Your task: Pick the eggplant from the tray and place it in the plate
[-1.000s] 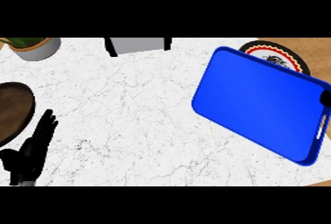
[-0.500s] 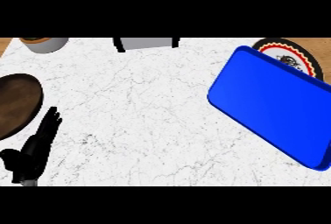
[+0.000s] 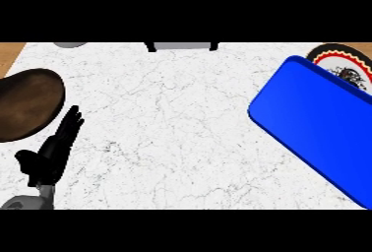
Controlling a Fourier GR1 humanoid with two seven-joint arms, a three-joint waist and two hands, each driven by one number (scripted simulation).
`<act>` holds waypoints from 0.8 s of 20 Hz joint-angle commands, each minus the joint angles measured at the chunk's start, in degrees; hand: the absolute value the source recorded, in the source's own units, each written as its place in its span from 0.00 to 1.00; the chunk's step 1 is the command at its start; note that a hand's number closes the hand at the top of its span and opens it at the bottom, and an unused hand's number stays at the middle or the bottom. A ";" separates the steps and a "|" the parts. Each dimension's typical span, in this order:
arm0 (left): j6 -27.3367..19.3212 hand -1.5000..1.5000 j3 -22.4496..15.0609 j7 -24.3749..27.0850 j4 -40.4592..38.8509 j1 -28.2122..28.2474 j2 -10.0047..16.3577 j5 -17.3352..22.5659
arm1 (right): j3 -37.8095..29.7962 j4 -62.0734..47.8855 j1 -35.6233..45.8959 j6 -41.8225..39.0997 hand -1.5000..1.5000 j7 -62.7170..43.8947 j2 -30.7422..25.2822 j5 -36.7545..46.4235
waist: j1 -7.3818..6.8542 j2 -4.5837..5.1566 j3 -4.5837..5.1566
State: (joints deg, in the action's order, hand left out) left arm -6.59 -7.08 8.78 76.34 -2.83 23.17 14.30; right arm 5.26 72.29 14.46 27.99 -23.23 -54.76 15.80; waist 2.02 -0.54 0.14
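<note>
The blue tray [image 3: 320, 128] fills the right side of the head view, tilted, running off the right edge; only its plain blue surface shows. No eggplant is visible anywhere. A dark brown plate [image 3: 25, 106] lies at the left edge of the marble counter [image 3: 174, 128]. My left hand [image 3: 51, 155] rests open at the lower left, fingers straight and pointing up toward the brown plate, just below and right of it, touching nothing. My right hand does not show.
A round plate with a red and black patterned rim [image 3: 341, 61] peeks out behind the tray's top corner. A grey object with dark legs [image 3: 181, 46] stands at the counter's far edge. Wood floor [image 3: 9, 54] shows at top left.
The view has shifted left: the tray slid toward the right edge and partly out of frame, and the brown plate came further in. The left hand kept its open pose.
</note>
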 commanded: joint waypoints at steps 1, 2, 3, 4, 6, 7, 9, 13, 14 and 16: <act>0.04 0.50 -0.22 -0.07 -1.69 -2.97 -2.10 -1.86 | 0.17 4.43 1.44 -1.57 1.00 -6.06 2.63 2.60 | -1.83 0.51 -0.09; 0.64 0.50 -1.17 4.41 -3.50 0.35 -3.54 -2.86 | 0.55 1.72 3.88 -2.04 1.00 -5.96 3.68 3.80 | -2.25 0.59 -0.09; 4.26 0.50 2.46 0.38 -1.86 -1.70 0.41 -0.45 | -2.32 2.86 -0.31 -2.21 1.00 -2.20 4.37 2.22 | -1.92 0.50 -0.12; 0.40 0.50 -1.57 -0.50 0.48 -0.94 -2.94 -3.28 | 1.47 -2.22 8.50 -3.12 1.00 -5.84 5.96 6.28 | -2.88 0.67 -0.13; 3.87 0.50 0.47 6.55 -4.66 1.01 -2.72 -2.49 | 1.48 -8.52 10.12 -1.63 1.00 -1.49 9.24 7.60 | -2.99 0.80 -0.12; 1.79 0.50 -0.27 1.45 -4.26 -3.86 -4.90 -4.00 | -0.50 -5.38 10.27 -5.00 1.00 -2.88 8.61 7.11 | -2.29 0.63 -0.12; 5.08 0.50 2.48 3.13 -3.43 -1.09 -1.09 -2.39 | 0.58 -13.36 15.85 -3.10 1.00 -2.29 12.37 10.02 | -3.01 0.75 -0.14; 0.46 0.50 -0.28 -0.69 1.01 -0.41 -4.02 -5.02 | -4.05 -22.13 15.31 5.27 1.00 4.41 18.34 7.52 | -3.19 0.78 -0.25; 0.54 0.50 -1.27 -0.58 0.36 -1.97 -4.67 -5.73 | -5.50 -23.27 18.11 7.85 1.00 3.65 19.50 7.23 | -3.45 0.93 -0.27; 4.31 0.50 1.94 0.43 -0.34 -1.08 -2.09 -3.05 | -7.92 -26.30 18.94 7.42 0.00 5.30 20.18 5.35 | -3.10 0.80 -0.21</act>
State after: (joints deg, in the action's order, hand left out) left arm -3.70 -6.11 9.72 74.78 -4.53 20.26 10.67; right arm 1.40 51.40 31.78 31.75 -21.09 -37.67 23.22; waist -1.17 0.31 -0.05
